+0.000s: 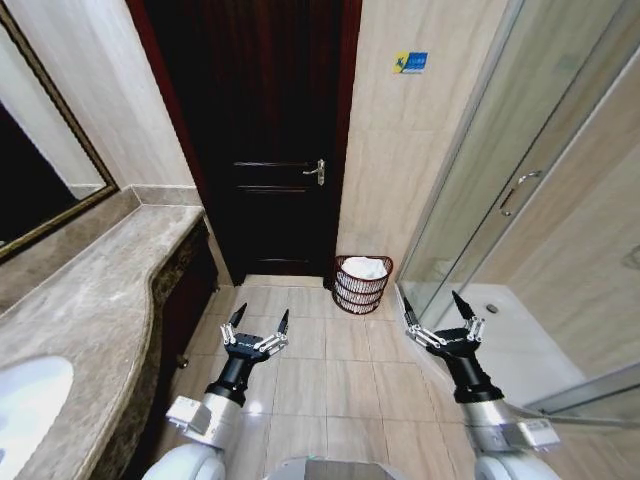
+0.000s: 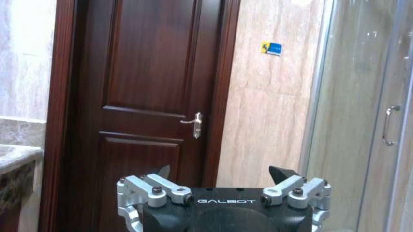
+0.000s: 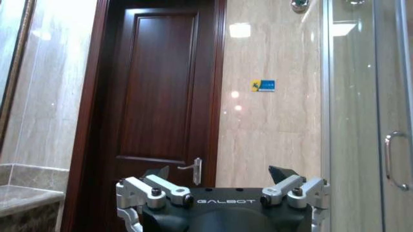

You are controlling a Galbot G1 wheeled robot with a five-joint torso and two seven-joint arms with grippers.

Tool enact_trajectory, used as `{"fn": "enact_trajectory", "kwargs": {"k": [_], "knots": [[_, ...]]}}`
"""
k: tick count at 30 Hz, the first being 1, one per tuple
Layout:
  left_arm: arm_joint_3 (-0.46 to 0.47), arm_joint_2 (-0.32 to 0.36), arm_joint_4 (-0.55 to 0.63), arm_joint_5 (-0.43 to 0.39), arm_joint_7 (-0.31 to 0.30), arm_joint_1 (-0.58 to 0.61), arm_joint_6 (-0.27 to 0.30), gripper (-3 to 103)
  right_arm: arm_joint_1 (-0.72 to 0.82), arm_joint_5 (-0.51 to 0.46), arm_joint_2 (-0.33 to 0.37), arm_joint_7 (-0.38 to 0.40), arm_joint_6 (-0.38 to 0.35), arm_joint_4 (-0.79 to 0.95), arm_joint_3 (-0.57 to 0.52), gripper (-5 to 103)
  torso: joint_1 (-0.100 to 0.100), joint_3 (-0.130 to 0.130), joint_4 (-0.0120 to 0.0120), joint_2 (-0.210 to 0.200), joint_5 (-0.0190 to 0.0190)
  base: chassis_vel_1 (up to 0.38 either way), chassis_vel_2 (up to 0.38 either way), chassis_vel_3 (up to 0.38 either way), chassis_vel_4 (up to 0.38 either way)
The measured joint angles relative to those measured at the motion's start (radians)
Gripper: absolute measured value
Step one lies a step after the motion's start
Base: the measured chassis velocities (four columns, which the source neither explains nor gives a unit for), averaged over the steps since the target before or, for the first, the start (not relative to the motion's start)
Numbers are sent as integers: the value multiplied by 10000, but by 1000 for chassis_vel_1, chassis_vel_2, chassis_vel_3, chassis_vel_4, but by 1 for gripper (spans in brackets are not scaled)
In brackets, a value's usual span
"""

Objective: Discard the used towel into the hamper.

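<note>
The hamper (image 1: 361, 285), a small round dark red-brown wire basket, stands on the floor against the wall beside the dark door. A white towel (image 1: 365, 267) lies bunched inside its top. My left gripper (image 1: 260, 318) hangs open over the floor tiles, left of and nearer than the hamper, with nothing between its fingers. My right gripper (image 1: 435, 304) is also open and empty, held over the floor to the right of the hamper. The left wrist view has the left gripper (image 2: 223, 173) facing the door, and the right gripper (image 3: 219, 173) faces it in the right wrist view.
A closed dark wooden door (image 1: 265, 140) with a lever handle (image 1: 317, 171) stands ahead. A marble counter (image 1: 90, 300) with a white sink (image 1: 25, 400) runs along the left under a mirror. A glass shower enclosure (image 1: 530, 200) lines the right. Tiled floor (image 1: 330, 380) lies between.
</note>
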State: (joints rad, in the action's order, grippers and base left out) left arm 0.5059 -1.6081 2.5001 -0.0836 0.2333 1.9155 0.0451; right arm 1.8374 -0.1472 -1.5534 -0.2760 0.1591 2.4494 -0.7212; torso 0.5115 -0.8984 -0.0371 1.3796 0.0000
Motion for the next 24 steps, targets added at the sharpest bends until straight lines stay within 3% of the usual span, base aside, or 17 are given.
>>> {"fn": "enact_trajectory", "kwargs": {"k": [24], "knots": [[0, 0, 0, 0, 0, 0, 0, 100, 1, 0, 0, 0, 0, 0, 0, 100, 0, 1, 1, 0, 0, 101, -100, -105, 98]]}}
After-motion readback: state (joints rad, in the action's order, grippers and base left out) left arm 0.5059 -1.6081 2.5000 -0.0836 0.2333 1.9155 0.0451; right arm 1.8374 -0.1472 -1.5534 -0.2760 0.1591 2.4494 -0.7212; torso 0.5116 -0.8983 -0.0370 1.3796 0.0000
